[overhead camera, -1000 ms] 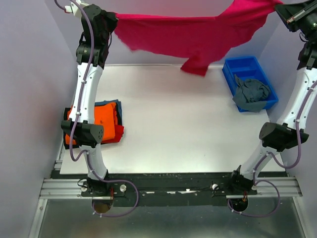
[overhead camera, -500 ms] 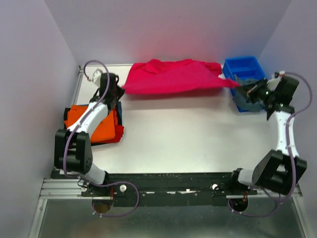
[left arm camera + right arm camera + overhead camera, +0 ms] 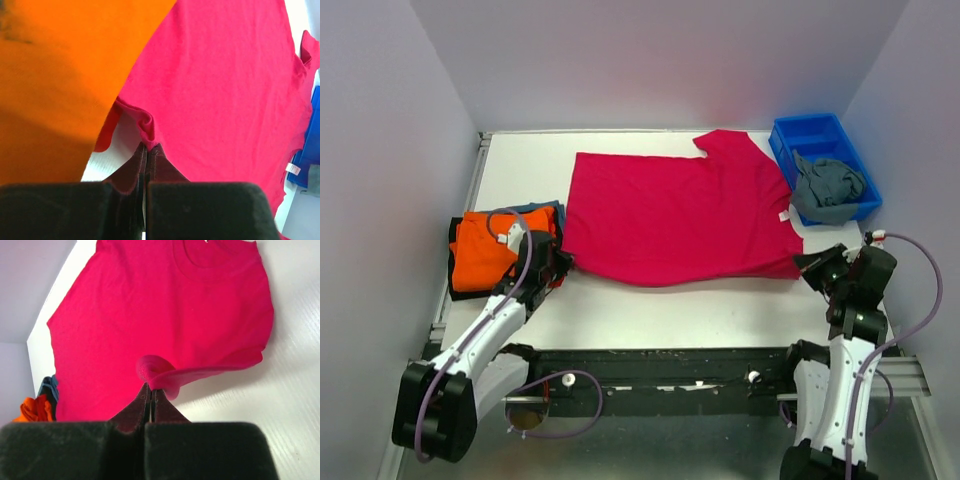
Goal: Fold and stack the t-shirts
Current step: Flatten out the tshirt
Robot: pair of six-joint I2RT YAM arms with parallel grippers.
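The large crimson-pink t-shirt (image 3: 680, 215) lies spread flat on the white table (image 3: 650, 310), with one sleeve toward the far right. My left gripper (image 3: 563, 262) is shut on its near-left corner, seen pinched at the fingertips in the left wrist view (image 3: 148, 146). My right gripper (image 3: 803, 262) is shut on its near-right corner, where the hem curls up at the fingertips (image 3: 151, 387). A folded stack with the orange t-shirt (image 3: 490, 250) on top sits at the left, with red, blue and black edges beneath. The grey-blue t-shirt (image 3: 828, 188) lies crumpled in the bin.
The blue plastic bin (image 3: 820, 125) stands at the far right corner of the table. Grey walls close in the left, back and right sides. The arm bases and a black rail (image 3: 660, 380) run along the near edge.
The crimson-pink t-shirt was stretched high in the air between both grippers. Both arms came down and back toward the near edge, and the shirt now lies flat on the table.
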